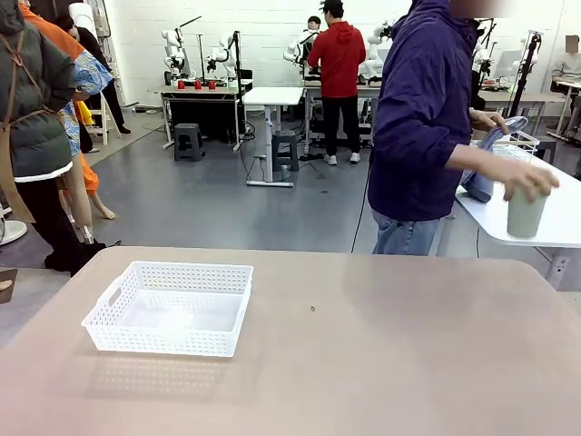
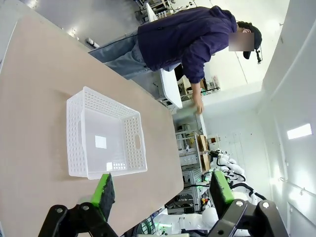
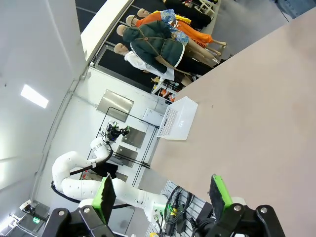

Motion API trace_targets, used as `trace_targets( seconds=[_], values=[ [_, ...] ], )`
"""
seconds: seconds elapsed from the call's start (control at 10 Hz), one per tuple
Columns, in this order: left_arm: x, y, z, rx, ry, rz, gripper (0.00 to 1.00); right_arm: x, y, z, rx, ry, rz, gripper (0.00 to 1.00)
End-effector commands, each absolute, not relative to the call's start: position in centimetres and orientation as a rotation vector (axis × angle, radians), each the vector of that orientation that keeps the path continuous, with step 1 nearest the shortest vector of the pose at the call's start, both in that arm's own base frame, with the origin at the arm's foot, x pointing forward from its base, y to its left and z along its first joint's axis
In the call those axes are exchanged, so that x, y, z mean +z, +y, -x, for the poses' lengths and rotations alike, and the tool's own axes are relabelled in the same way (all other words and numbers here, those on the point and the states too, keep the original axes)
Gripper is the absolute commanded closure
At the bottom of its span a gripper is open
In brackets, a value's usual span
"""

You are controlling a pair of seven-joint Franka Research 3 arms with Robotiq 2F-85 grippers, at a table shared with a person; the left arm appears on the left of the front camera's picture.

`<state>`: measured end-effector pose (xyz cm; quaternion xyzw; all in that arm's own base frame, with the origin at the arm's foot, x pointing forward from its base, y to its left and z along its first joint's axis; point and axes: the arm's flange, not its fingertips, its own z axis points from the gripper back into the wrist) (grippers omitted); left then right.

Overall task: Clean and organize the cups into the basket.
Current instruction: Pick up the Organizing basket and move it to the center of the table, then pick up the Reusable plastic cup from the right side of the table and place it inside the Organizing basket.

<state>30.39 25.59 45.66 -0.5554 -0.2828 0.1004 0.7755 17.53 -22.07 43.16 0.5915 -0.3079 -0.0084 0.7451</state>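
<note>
Layout: seeing basket lying bench left, nearer left gripper; spotting mint cup upright under person's hand, off bench far right, nearer right gripper; showing both grippers spread apart, empty

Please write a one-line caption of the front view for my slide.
Empty white basket on the table; the person's hand grips a mint cup at a side table.

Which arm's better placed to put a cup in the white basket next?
Likely the left: the basket sits on the robot's left, close before the open left gripper; from the right gripper it lies far off.
</note>
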Motion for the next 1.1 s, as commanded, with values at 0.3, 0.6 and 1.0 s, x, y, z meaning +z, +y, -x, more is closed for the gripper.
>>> trace_targets(
  seconds=[0.3,0.6,1.0],
  values=[
    [45.77,25.7,-30.02,0.204,-0.608,1.194,0.0,43.09,-22.11,-17.52,-0.013,-0.68,-1.305,0.0],
    [45.77,25.7,-30.02,0.204,-0.608,1.194,0.0,43.09,-22.11,-17.52,-0.013,-0.68,-1.305,0.0],
    [45.77,25.7,-30.02,0.204,-0.608,1.194,0.0,43.09,-22.11,-17.52,-0.013,-0.68,-1.305,0.0]
  ],
)
